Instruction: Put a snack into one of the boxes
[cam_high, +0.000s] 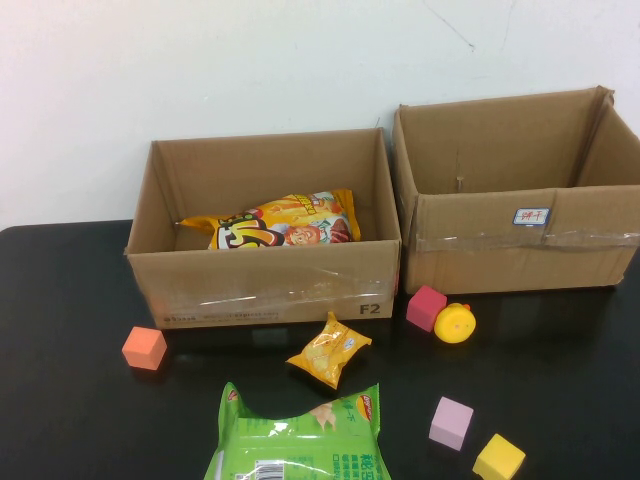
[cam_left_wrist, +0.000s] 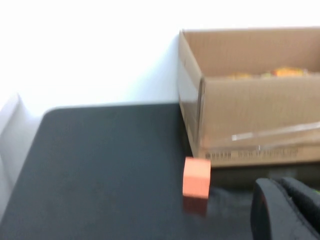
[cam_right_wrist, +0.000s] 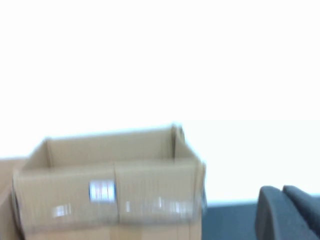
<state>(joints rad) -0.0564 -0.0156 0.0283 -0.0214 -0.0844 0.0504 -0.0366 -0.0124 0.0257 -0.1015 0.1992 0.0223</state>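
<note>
Two grippers sit pulled back on my side of the table, both closed on nothing: the left gripper (cam_left_wrist: 287, 210) shows only as a dark fingertip edge in its own wrist view, near the orange foam cube (cam_left_wrist: 196, 177), and the right gripper (cam_right_wrist: 290, 212) likewise shows as a dark edge, looking toward the right cardboard box (cam_right_wrist: 110, 187). Neither arm appears in the high view. Nearest to me lies the green snack bag (cam_high: 297, 440), large, glossy and crinkled, flat on the black table (cam_high: 60, 330). Just beyond it sits the small yellow snack packet (cam_high: 328, 349), puffy and tilted, close in front of the left cardboard box (cam_high: 265, 285), which already holds an orange chip bag (cam_high: 283, 222). I judge the small packet light, soft and slippery; I would pinch it across a sealed end seam, not the air-filled middle. Pink, lilac and yellow foam cubes and a round yellow toy (cam_high: 454, 323) lie scattered to the right.
</note>
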